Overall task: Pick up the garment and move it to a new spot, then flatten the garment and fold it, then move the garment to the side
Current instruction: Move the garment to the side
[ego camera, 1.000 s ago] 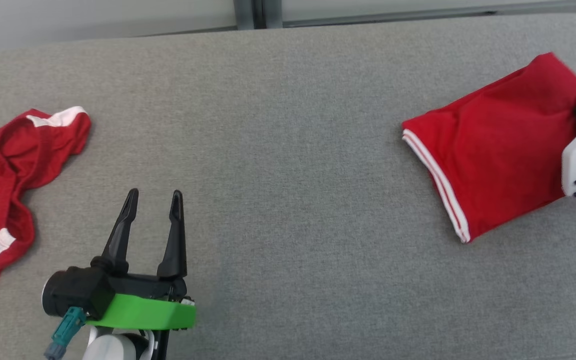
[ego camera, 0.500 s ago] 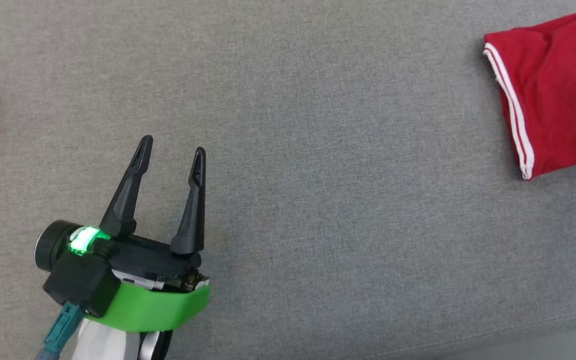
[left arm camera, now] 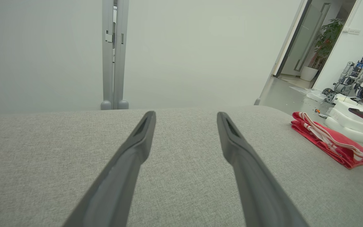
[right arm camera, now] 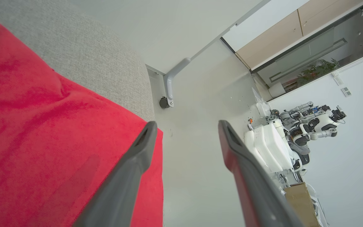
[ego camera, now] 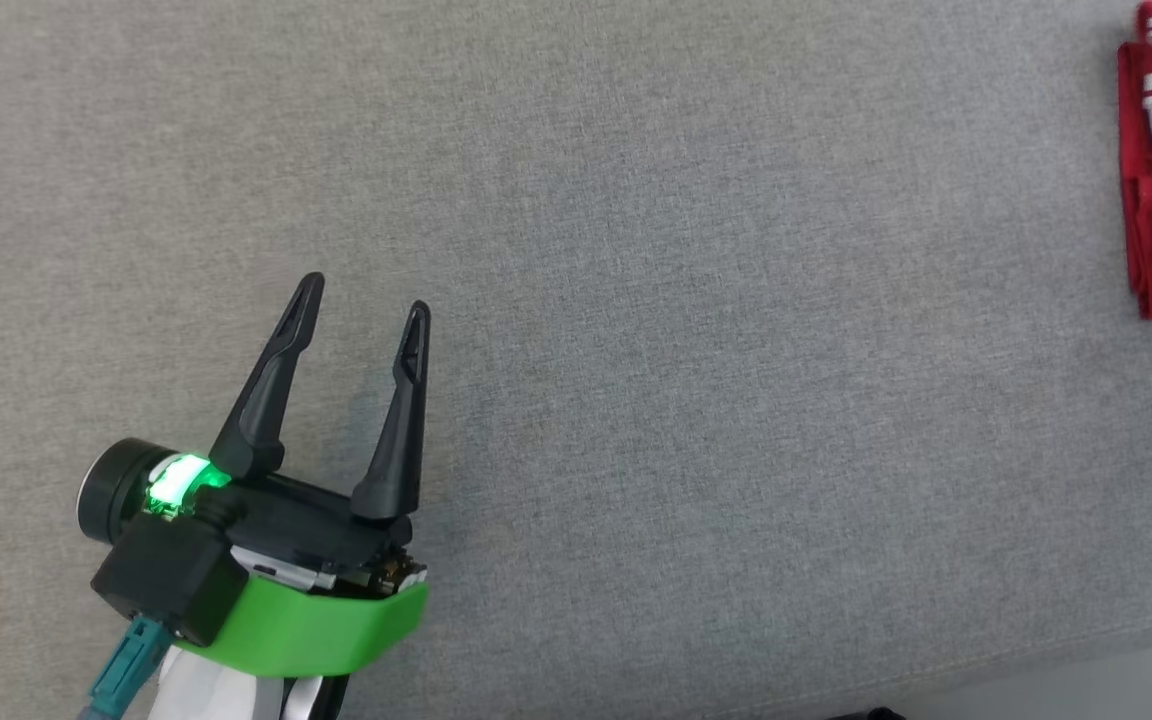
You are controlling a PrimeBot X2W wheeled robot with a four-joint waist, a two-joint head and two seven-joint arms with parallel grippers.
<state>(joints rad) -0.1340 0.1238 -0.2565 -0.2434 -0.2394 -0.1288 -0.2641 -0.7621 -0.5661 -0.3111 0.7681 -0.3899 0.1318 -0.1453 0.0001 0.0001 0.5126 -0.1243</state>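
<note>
Sitting folded at table (ego camera: 636,300) right edge, garment (ego camera: 1151,200) well apart from left gripper (ego camera: 367,294), jaws wide, empty. Right gripper (right arm camera: 187,123) jaws spread too, garment beside them, not between.

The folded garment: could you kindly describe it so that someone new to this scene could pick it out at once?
Start from the wide grey fabric surface and follow it to its right end, far from the open left claw. There lies the garment, a flat folded bundle. It is the one bright red thing there, with white striped trim along its edge.
</note>
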